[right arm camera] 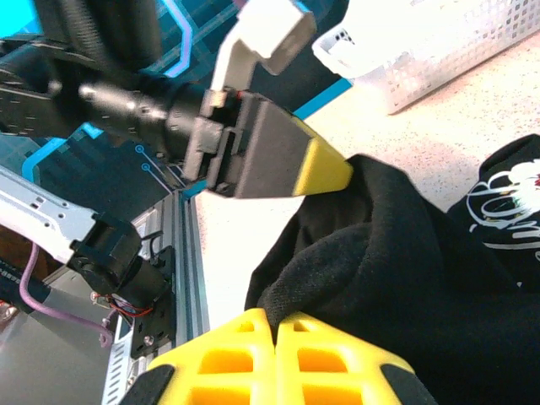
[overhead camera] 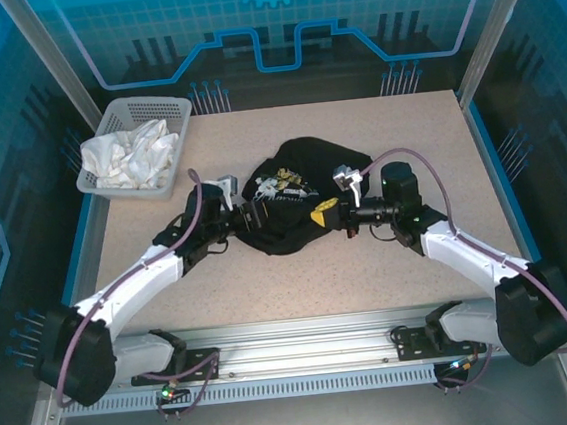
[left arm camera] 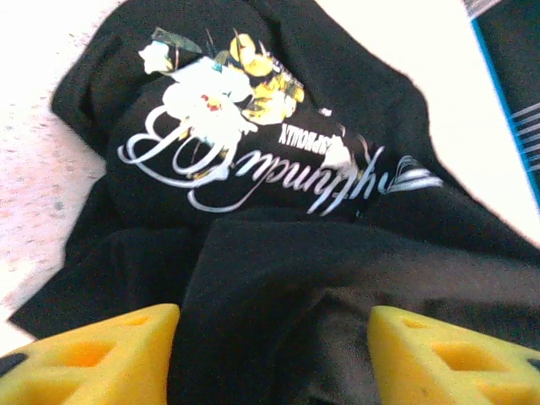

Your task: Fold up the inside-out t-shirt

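Observation:
The inside-out t-shirt (overhead camera: 301,186) lies crumpled in the middle of the table, black, with its yellow-and-white print (left arm camera: 236,118) facing up. My left gripper (overhead camera: 255,213) is at the shirt's left edge. It stands open, its yellow fingers (left arm camera: 93,354) wide apart, and black fabric lies loose between them (left arm camera: 274,354). My right gripper (overhead camera: 328,210) is at the shirt's front right. In the right wrist view its fingers are shut on a fold of the black cloth (right arm camera: 274,325). The left gripper's yellow-tipped finger (right arm camera: 325,169) rests against the shirt (right arm camera: 405,261) just beyond that fold.
A white mesh basket (overhead camera: 113,113) holding a white cloth garment (overhead camera: 132,155) stands at the table's back left corner. Bare speckled tabletop (overhead camera: 427,138) surrounds the shirt. An aluminium rail (overhead camera: 305,336) runs along the near edge between the arm bases.

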Robot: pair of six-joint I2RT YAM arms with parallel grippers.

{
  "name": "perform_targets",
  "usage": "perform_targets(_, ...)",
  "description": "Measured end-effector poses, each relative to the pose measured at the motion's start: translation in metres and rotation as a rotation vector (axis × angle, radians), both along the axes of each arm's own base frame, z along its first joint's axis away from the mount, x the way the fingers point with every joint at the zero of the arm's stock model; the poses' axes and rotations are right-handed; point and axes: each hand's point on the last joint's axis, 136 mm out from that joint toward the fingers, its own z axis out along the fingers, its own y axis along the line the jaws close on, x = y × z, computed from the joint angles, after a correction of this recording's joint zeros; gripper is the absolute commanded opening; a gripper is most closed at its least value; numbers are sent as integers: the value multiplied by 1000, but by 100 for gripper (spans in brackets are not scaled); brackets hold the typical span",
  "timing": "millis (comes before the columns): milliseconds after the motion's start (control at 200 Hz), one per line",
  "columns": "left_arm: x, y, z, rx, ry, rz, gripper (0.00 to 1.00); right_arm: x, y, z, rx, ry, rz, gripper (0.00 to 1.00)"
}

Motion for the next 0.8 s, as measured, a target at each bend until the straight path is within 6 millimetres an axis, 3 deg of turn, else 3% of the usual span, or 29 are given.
perform_targets(75,-14,-5,10,45,-39,-36,65,1,0,-3,-4,9,0,0)
perform_targets(200,-30,-23,29,55,-103,-130,56,2,1,-5,-6,14,-1,0)
perform_targets(285,-38,-35,30,55,-117,-208,51,2,1,-5,-6,15,-1,0)
perform_targets(395,-46,-52,23,44,-101,-303,52,2,0,-5,-8,15,-3,0)
perform_targets(575,-43,-71,9,51,-67,-381,61,1,0,-8,-16,15,0,0)
perform_targets(800,-28,-85,7,66,-66,-405,66,-2,-1,-14,-36,32,5,0)
